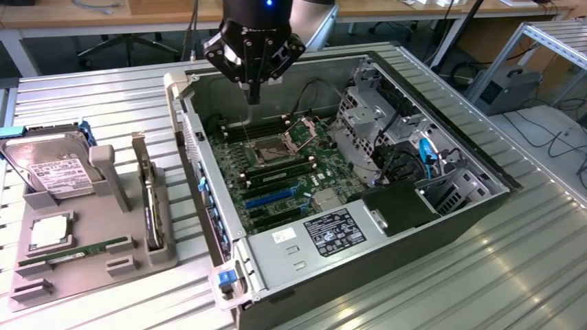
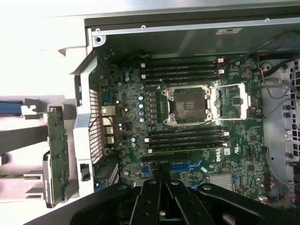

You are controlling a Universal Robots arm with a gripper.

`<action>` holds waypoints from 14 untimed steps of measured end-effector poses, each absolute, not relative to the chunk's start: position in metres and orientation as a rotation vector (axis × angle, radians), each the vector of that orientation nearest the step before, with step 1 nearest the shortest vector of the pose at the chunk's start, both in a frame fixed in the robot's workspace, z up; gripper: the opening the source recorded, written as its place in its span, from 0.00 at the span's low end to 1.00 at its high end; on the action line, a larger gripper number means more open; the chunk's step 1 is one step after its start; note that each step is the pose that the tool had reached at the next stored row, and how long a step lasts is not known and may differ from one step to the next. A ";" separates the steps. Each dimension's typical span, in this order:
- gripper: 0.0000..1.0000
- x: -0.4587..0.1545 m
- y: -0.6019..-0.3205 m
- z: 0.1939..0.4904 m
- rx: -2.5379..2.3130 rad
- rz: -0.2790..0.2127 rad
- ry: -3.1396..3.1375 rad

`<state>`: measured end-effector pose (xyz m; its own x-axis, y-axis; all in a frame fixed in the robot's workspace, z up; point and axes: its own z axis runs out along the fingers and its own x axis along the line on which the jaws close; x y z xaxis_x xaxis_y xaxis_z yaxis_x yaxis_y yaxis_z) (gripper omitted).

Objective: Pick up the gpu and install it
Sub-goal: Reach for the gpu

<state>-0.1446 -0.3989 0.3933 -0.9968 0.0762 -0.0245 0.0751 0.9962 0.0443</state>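
Exterior view: gpu [image 1: 152, 206] stands on edge in the grey holder [image 1: 82, 275], long axis along the case wall [image 1: 192, 137]; gripper [image 1: 253, 98], fingers pinched together and empty, hangs above the motherboard [image 1: 275, 172].

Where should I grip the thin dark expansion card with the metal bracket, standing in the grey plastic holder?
Grip the gpu by its exposed upper edge, coming straight down from above. It stands on edge in a slot of the grey plastic holder, so its lower edge is seated while both flat faces look free to pinch.

Gripper [image 1: 254, 95] above open computer case [image 1: 394, 265]
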 end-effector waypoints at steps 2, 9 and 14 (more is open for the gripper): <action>0.11 -0.145 -0.399 0.393 0.118 0.068 3.112; 0.11 -0.147 -0.399 0.393 0.118 0.068 3.112; 0.11 -0.148 -0.399 0.393 0.118 0.068 3.112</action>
<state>-0.1483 -0.3989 0.3933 -0.9968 0.0762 -0.0245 0.0751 0.9962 0.0444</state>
